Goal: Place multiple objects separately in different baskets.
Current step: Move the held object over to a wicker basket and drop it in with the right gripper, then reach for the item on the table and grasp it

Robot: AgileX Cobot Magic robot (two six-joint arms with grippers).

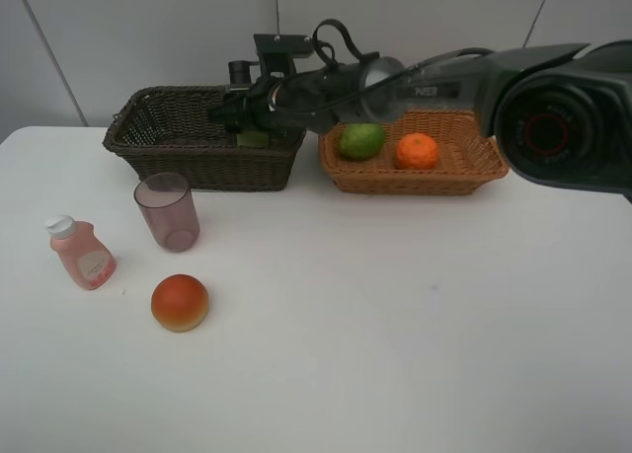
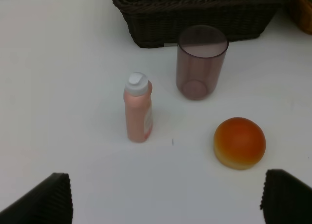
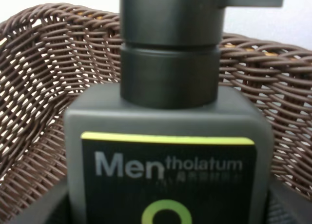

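My right gripper [image 1: 247, 113] reaches across the middle over the dark brown basket [image 1: 148, 142], shut on the dark pump bottle [image 3: 168, 151], which hangs upright inside it. The bottle's green label [image 1: 254, 137] shows just above the basket's rim. A green lime [image 1: 361, 140] and an orange tangerine [image 1: 417, 151] lie in the light tan basket [image 1: 474, 167]. On the table stand the purple cup [image 1: 168, 211], the pink white-capped bottle [image 1: 81, 253] and the red-orange fruit [image 1: 180, 302]. My left gripper [image 2: 165, 204] is open, pulled back from the pink bottle [image 2: 138, 109], cup [image 2: 201, 63] and fruit [image 2: 240, 142].
Both baskets sit side by side at the back of the white table [image 1: 395, 325], close to the wall. The right arm's forearm [image 1: 434, 83] stretches above the tan basket. The left arm does not show in the high view.
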